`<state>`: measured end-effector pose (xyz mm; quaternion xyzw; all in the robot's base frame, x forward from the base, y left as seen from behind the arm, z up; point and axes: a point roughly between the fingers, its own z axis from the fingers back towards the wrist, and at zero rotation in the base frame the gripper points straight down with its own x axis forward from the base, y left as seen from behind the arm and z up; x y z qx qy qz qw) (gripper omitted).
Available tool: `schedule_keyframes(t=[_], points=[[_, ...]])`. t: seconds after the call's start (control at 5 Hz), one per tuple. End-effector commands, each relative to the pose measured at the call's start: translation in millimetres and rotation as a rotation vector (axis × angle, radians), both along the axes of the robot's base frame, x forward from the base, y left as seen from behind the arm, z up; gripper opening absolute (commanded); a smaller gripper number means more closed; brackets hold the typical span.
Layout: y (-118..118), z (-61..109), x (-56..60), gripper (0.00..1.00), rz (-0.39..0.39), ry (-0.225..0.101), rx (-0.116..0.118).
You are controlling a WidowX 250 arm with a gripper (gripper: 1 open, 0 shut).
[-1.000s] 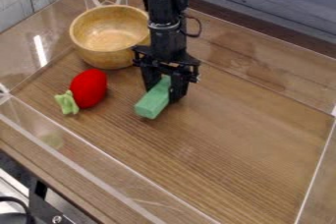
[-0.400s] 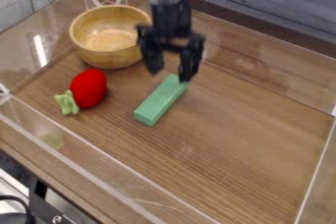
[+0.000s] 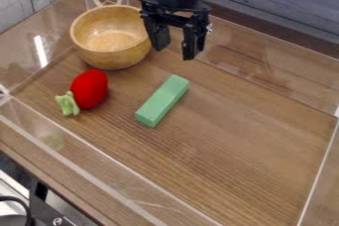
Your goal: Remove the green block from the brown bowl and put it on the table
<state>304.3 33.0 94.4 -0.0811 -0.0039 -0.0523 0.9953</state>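
On the table (image 3: 252, 121), at five o'clock from the empty bowl (image 3: 111, 37), the block (image 3: 162, 101) lay flat, the gripper (image 3: 179, 40) above spread wide, apparently after release.

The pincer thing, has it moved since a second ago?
Yes. The pincer has lifted off the green block and now hangs open higher up, level with the brown bowl; the block lies flat on the table.

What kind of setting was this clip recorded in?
Most likely a lab tabletop set up for robot practice: a wood-grain table fenced by low clear plastic walls, a single arm with an open gripper above it, and only toy-like props, a green block, brown bowl and red-and-green toy.
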Motion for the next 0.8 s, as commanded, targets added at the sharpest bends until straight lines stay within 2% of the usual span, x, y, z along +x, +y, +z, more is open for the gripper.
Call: schedule_keyframes(t=[0.0, 0.2, 0.6], points=[[5, -0.6, 3.3, 1.0, -0.022, -0.035, 0.013], [9, -15.5, 2.8, 1.0, -0.056, -0.033, 0.019], [19, -21.6, 9.9, 1.0, -0.04, -0.054, 0.028]])
